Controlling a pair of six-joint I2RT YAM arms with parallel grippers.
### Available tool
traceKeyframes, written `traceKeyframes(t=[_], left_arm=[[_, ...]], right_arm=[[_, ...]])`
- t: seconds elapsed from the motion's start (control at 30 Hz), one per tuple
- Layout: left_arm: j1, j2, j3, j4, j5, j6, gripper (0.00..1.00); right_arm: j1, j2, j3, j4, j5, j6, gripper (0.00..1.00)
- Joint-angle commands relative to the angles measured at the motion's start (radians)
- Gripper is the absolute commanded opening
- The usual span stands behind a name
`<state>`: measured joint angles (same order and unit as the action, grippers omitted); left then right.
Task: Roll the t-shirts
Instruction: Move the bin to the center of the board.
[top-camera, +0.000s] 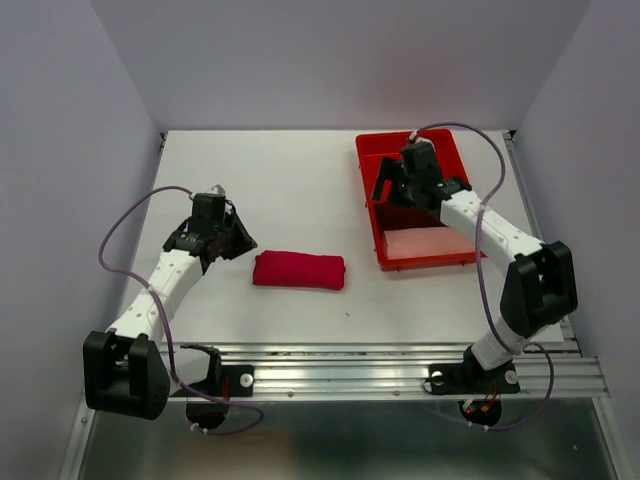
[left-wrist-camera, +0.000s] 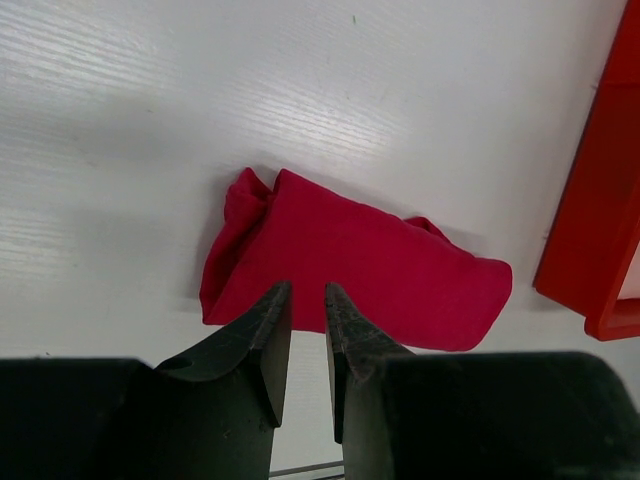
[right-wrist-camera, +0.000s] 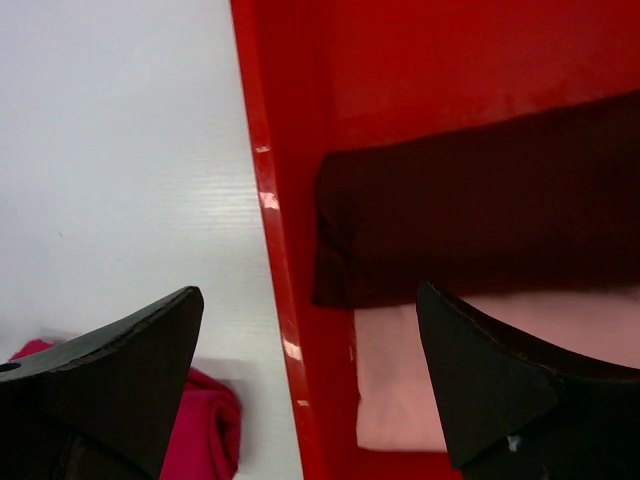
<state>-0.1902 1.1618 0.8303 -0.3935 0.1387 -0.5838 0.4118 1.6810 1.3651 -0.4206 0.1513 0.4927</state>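
Note:
A bright crimson t-shirt (top-camera: 298, 270) lies rolled into a short bundle on the white table, mid-front. In the left wrist view this crimson roll (left-wrist-camera: 350, 260) sits just beyond my left gripper (left-wrist-camera: 308, 292), whose jaws stand a narrow gap apart with nothing between them. In the top view the left gripper (top-camera: 238, 240) is just left of the roll. My right gripper (top-camera: 388, 188) hovers over the red tray (top-camera: 372, 215), wide open and empty. Below it, a dark maroon t-shirt (right-wrist-camera: 470, 225) and a pale pink t-shirt (right-wrist-camera: 400, 385) lie folded in the tray.
The red tray's left wall (right-wrist-camera: 268, 200) runs straight under the right gripper (right-wrist-camera: 310, 300). The crimson roll's end (right-wrist-camera: 205, 425) shows at the lower left of that view. Grey walls close in the table on three sides.

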Motion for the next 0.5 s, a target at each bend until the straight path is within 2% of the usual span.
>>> traceKeyframes(t=[0.0, 0.13, 0.27, 0.47], left_arm=[[-0.003, -0.014, 0.019, 0.013, 0.007, 0.021, 0.31], [-0.003, -0.011, 0.026, 0.012, 0.006, 0.022, 0.31], [-0.003, 0.004, 0.024, 0.019, 0.009, 0.019, 0.31], [-0.003, 0.025, 0.026, 0.03, 0.007, 0.016, 0.31]], right_arm=[[-0.008, -0.143, -0.133, -0.006, 0.067, -0.011, 0.93], [-0.008, -0.236, -0.26, -0.009, -0.021, -0.013, 0.94], [-0.008, -0.296, -0.351, 0.031, -0.226, -0.026, 0.94], [0.021, -0.282, -0.363, 0.065, -0.269, -0.017, 0.95]])
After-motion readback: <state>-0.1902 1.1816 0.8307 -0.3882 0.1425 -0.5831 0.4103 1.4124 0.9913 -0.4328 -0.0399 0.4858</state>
